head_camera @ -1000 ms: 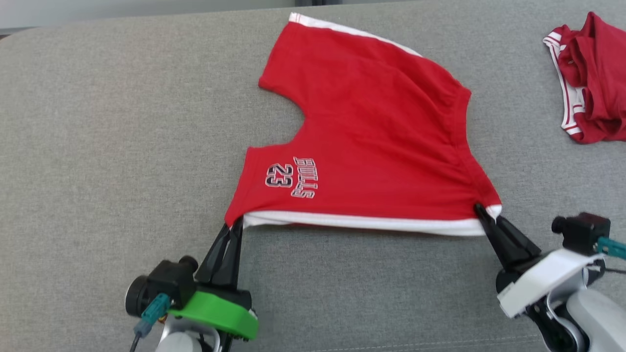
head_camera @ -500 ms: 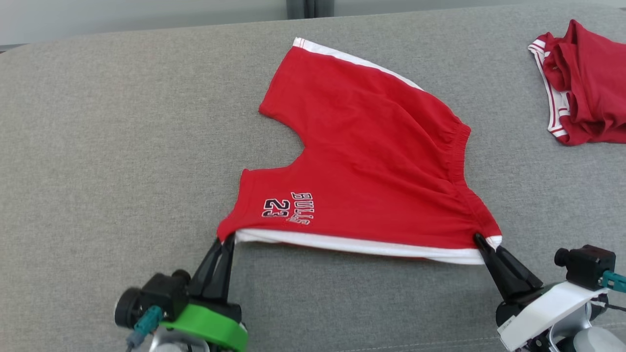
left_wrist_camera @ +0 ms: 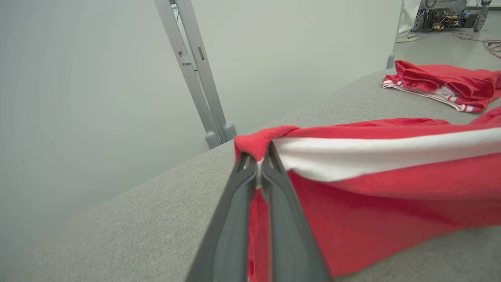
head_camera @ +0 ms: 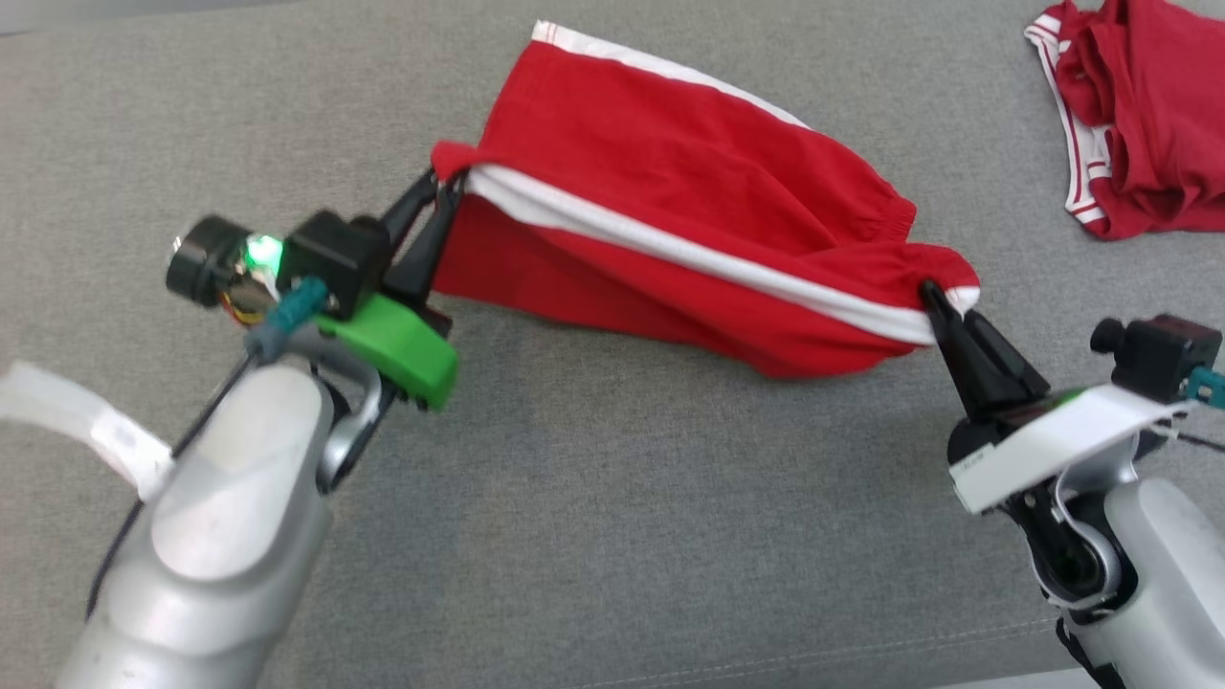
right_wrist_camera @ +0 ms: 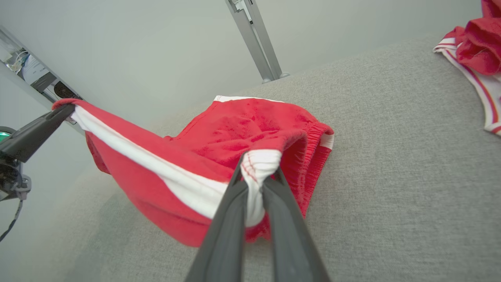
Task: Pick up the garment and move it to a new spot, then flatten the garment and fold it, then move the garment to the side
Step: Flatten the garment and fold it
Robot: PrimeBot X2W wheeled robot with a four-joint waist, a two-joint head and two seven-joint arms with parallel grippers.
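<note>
Up went the near white edge of the red shorts (head_camera: 689,172) off the grey counter (head_camera: 622,498), and the left hand (head_camera: 442,187) swung far toward 12 o'clock, hiding the number print. It and the right hand (head_camera: 928,292) are well apart, each pinching one end of the white stripe, which runs from 10 o'clock to 4 o'clock; the shorts' far edge rests on the counter toward 12 o'clock, nearer the left hand. That makes two hands, one held pair and one more red bundle (head_camera: 1148,124) at 2 o'clock.

both grippers, left gripper (head_camera: 448,182) and right gripper (head_camera: 926,290), pinch the red shorts (head_camera: 689,191) by the white-striped edge above a grey surface (head_camera: 612,536).
</note>
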